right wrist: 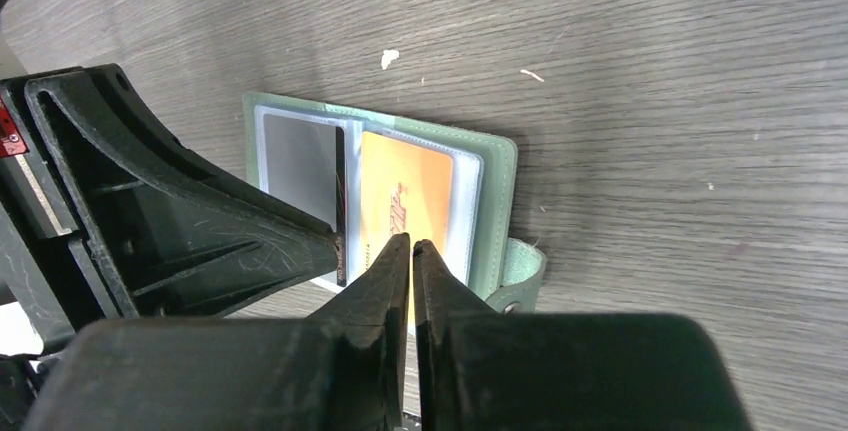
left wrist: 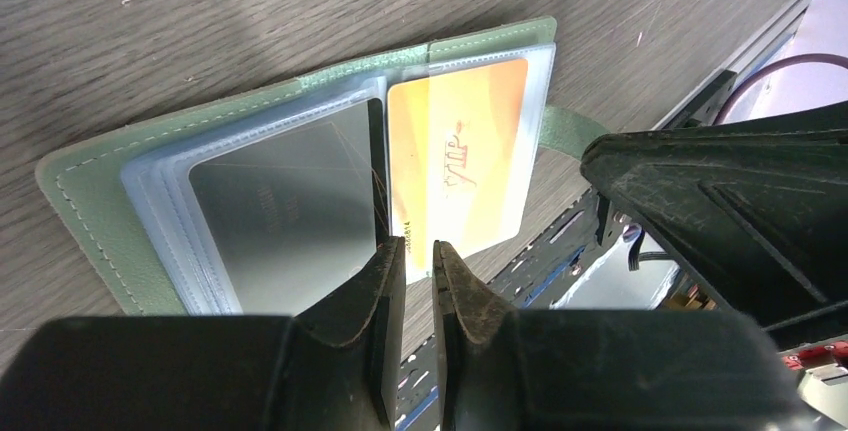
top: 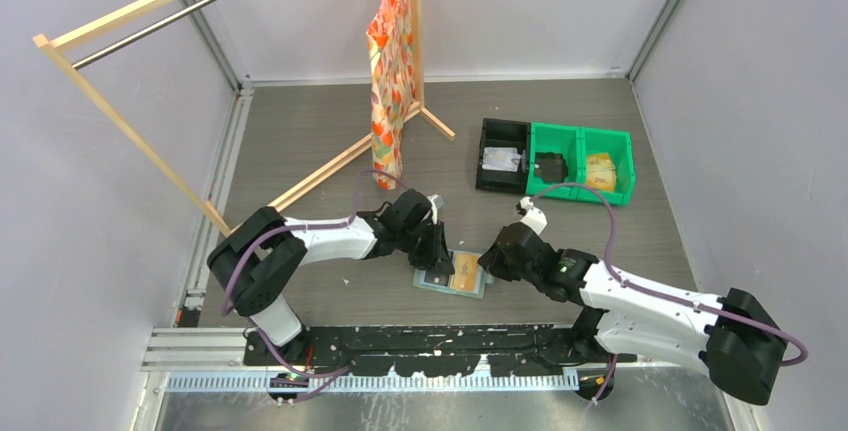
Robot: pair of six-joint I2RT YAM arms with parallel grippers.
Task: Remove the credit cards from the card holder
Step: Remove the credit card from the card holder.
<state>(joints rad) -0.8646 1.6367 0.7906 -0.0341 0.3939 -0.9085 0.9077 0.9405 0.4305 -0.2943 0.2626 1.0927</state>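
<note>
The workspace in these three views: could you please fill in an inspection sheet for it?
Surface: dark wood-grain table, a few pale specks near the work.
Job's things: card holder lies open and flat; orange card and grey card sit in clear sleeves.
Clutter: black bin and green bins at the far side; contents unclear.
Grippers: left gripper at the holder's fold, narrow gap; right gripper at the orange card's near edge, jaws almost together. Whether either has a grip is unclear.
Cables: purple cables loop along both arms, off the holder.
Surroundings: wooden rack with a patterned cloth hanging.
</note>
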